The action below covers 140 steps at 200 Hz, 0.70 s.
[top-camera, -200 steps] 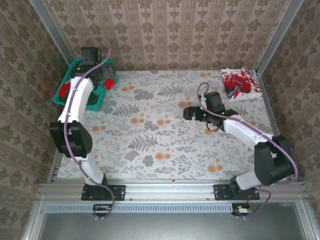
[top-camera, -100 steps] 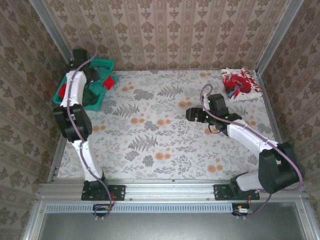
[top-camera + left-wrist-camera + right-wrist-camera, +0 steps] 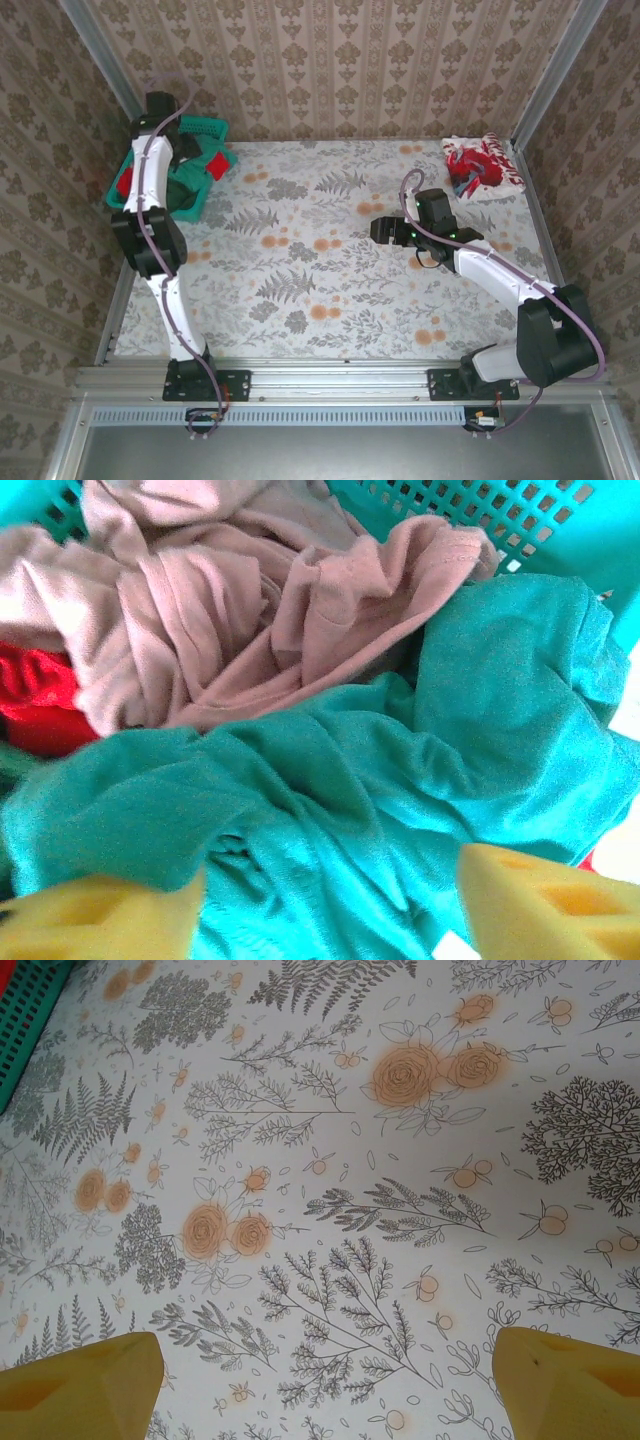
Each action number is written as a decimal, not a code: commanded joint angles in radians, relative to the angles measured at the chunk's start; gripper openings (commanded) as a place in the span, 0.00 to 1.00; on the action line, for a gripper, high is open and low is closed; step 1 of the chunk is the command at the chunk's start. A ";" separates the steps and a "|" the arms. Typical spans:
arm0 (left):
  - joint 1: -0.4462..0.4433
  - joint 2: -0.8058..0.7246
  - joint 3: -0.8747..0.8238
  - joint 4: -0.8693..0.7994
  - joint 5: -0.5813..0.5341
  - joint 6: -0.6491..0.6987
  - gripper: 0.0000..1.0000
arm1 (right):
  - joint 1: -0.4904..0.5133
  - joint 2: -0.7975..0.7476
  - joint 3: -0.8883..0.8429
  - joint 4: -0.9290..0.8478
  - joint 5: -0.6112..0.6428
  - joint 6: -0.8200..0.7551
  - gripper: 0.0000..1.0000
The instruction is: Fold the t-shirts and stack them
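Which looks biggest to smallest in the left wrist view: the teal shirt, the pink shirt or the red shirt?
1. teal shirt, spread across the lower half.
2. pink shirt, bunched across the top.
3. red shirt, a small patch at the left edge. It is mostly covered, so its real size is unsure.

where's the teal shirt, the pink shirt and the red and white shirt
teal shirt (image 3: 420, 780): left wrist view, on its crumpled middle folds
pink shirt (image 3: 250, 610): left wrist view, on its bunched centre
red and white shirt (image 3: 483, 168): top external view, on its middle
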 commanded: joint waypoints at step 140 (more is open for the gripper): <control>-0.018 -0.055 0.094 -0.076 0.070 0.056 0.10 | 0.001 -0.210 -0.140 0.171 0.069 0.009 0.93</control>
